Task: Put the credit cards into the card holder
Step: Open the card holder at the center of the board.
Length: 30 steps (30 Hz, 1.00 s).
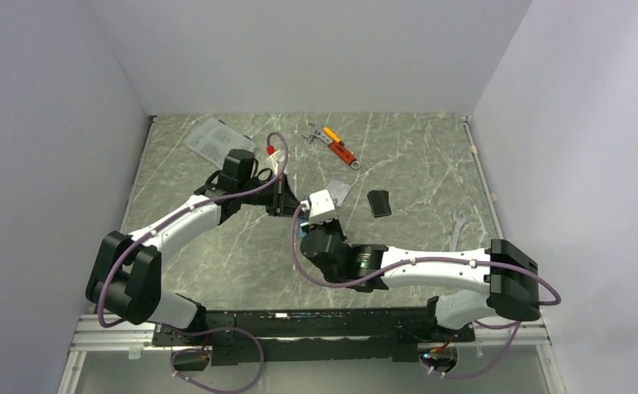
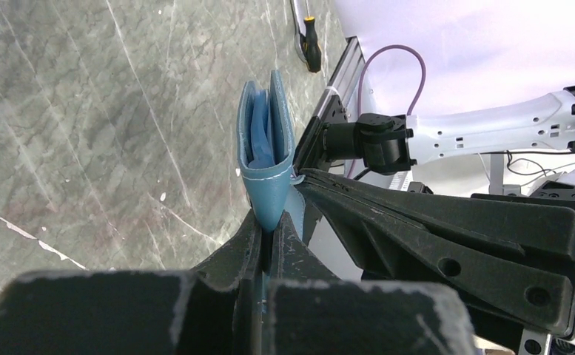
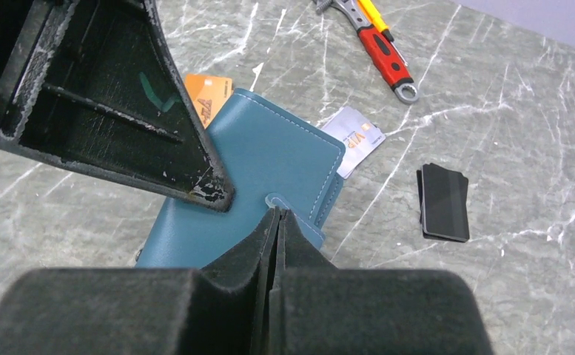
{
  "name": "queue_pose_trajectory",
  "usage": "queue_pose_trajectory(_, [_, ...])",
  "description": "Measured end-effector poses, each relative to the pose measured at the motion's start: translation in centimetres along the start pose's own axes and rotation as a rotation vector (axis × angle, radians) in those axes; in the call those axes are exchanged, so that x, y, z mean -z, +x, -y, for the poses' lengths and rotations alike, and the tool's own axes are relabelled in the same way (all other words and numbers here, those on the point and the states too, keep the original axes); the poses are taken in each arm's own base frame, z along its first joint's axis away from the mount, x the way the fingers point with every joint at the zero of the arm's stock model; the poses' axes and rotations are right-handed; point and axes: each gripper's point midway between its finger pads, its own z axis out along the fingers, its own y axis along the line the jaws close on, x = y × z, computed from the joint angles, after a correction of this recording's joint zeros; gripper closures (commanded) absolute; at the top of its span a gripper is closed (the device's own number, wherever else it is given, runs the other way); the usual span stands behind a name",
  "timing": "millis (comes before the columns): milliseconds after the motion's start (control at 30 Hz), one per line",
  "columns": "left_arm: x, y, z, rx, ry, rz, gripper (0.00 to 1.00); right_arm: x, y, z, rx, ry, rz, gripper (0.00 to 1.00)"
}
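On the marble table [image 1: 217, 263] you are at the opening step. No card is in hand, and both arms meet on the card holder [image 3: 269, 155] near the middle. Your left gripper [image 2: 269, 233] has its jaws pinched tight on one edge of the holder, which is folded shut and seen edge-on from that wrist. Your right gripper [image 3: 277, 222] has its jaws closed on the small tab [image 3: 273, 201] at the holder's front edge.

An orange card [image 3: 209, 95] and a silver-grey card [image 3: 357, 137] lie on the table just behind the holder, each partly hidden by it.

Next, I judge, you need to keep the left pinch firm and draw the tab away so the cover swings open and shows the pockets. Pull gently, since the tab is small and could slip.
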Motion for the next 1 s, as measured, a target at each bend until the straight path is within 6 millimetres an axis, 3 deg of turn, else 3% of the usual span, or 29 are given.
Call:
queue_pose_trajectory(167, [0.1, -0.2, 0.0, -0.002, 0.004, 0.005, 1.0, -0.4, -0.2, 0.6, -0.074, 0.021, 0.0, 1.0])
queue_pose_trajectory(333, [0.4, 0.9, -0.3, 0.036, 0.011, -0.027, 1.0, -1.4, 0.1, 5.6, -0.115, 0.178, -0.011, 1.0])
queue_pose_trajectory(433, [0.5, 1.2, -0.4, 0.049, 0.009, -0.034, 1.0, -1.3, -0.1, 6.2, -0.143, 0.19, -0.008, 0.98])
queue_pose_trajectory(500, [0.5, 1.3, -0.5, 0.056, 0.005, -0.036, 1.0, -1.0, -0.2, 6.2, -0.159, 0.175, -0.011, 0.71])
queue_pose_trajectory(567, [0.6, 1.3, -0.7, 0.06, 0.002, -0.037, 1.0, -0.8, -0.3, 6.0, -0.183, 0.146, -0.016, 0.5])
queue_pose_trajectory(600, [0.5, 1.4, -0.8, 0.062, -0.001, -0.038, 1.0, -0.6, -0.2, 5.9, -0.196, 0.13, -0.022, 0.45])
queue_pose_trajectory(700, [0.5, 1.9, -1.6, 0.078, -0.022, -0.037, 1.0, -0.1, 0.1, 5.5, -0.236, 0.077, -0.055, 0.35])
queue_pose_trajectory(833, [0.2, 2.5, -3.0, 0.105, -0.06, -0.036, 1.0, -0.3, 1.4, 5.7, -0.309, 0.038, -0.134, 0.28])
queue_pose_trajectory(1000, [-0.3, 3.6, -5.3, 0.136, -0.114, -0.032, 1.0, -1.4, 4.8, 6.8, -0.423, 0.025, -0.274, 0.2])
